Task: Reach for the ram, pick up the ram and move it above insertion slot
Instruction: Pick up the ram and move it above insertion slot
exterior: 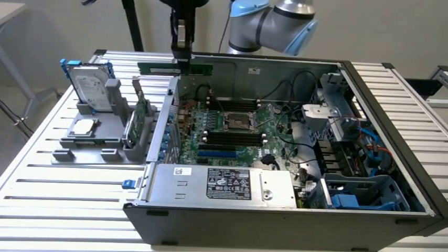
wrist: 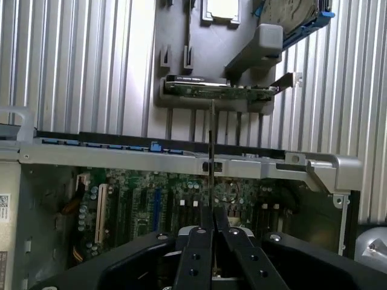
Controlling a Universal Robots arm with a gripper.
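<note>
Here the end effector [exterior: 182, 56] is clamped narrowly on the ram [exterior: 175, 69], held above the open computer case [exterior: 280, 210].

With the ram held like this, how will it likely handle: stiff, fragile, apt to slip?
The ram spans level from the hand without sagging, so probably stiff. Thin and edge-gripped near its middle, it may pivot if bumped. Its exposed board looks fragile against the case wall.
</note>
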